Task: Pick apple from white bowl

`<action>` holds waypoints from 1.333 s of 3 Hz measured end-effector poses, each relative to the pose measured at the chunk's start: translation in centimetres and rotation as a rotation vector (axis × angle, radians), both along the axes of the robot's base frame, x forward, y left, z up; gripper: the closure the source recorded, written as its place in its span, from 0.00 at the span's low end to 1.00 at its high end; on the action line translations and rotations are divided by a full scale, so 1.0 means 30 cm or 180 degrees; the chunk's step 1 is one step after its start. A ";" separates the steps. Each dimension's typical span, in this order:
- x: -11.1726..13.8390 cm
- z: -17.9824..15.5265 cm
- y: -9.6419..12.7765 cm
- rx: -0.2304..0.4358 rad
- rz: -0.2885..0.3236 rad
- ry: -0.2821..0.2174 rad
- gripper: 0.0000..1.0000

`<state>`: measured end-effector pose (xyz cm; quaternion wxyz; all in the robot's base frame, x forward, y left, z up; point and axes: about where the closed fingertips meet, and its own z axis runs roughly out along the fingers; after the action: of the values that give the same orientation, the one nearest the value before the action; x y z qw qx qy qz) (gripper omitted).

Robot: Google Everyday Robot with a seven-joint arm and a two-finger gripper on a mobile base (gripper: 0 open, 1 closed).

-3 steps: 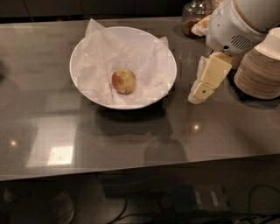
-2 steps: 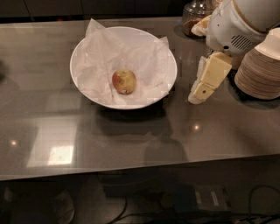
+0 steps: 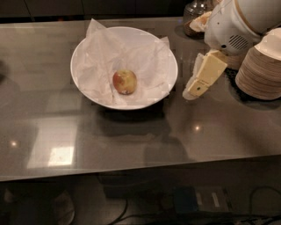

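A small red and yellow-green apple (image 3: 124, 81) lies on crumpled white paper in the middle of the wide white bowl (image 3: 83, 48), which stands on the grey table. My gripper (image 3: 193, 90) hangs from the white arm at the upper right. It points down and to the left, just outside the bowl's right rim and well above the table. It holds nothing and is well apart from the apple.
A stack of beige paper bowls (image 3: 260, 72) stands at the right edge, close behind the gripper. A glass jar (image 3: 196, 13) sits at the back right. The table's front edge (image 3: 140, 169) runs across the lower part of the view.
My gripper has shifted very slightly left toward the bowl. The apple and the bowl have not moved.
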<state>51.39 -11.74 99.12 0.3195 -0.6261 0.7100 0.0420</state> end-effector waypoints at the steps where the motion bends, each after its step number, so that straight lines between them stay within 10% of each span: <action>1: 0.117 -0.011 0.101 0.0356 0.0105 -0.0108 0.00; 4: 0.272 -0.168 0.368 0.0618 0.0562 0.0044 0.04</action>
<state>59.56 -0.68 94.10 0.3688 -0.6520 0.6469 0.1428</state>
